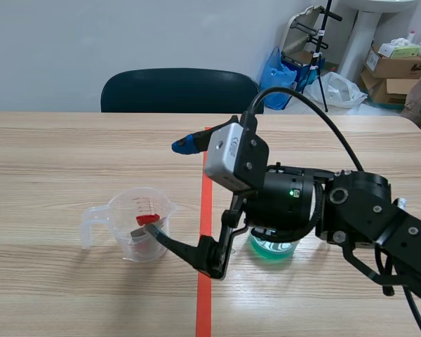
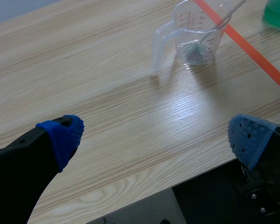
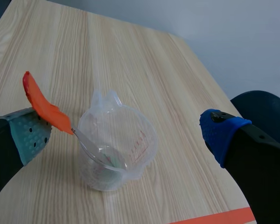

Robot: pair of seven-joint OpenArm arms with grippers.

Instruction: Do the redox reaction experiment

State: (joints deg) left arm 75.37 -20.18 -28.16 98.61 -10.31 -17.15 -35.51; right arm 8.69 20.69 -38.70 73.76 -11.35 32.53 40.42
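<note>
A clear plastic measuring cup (image 1: 142, 225) with a handle stands on the wooden table left of the tape line. A spoon with an orange-red handle (image 3: 45, 106) leans in it, bowl down in a small grey-green residue (image 2: 194, 53). My right gripper (image 1: 165, 188) is open wide near the cup (image 3: 115, 150); the spoon handle rests against its grey-green pad (image 3: 31, 134), while the blue pad (image 3: 221, 133) stays well clear. A beaker of green liquid (image 1: 274, 247) sits under the right arm. My left gripper (image 2: 155, 137) is open and empty over the near table edge, with the cup (image 2: 196, 32) far ahead.
An orange-red tape line (image 1: 205, 239) runs down the table's middle. A dark chair (image 1: 179, 90) stands behind the far edge, with cardboard boxes (image 1: 396, 67) and bags at the back right. The green beaker (image 2: 277, 11) shows beyond the tape.
</note>
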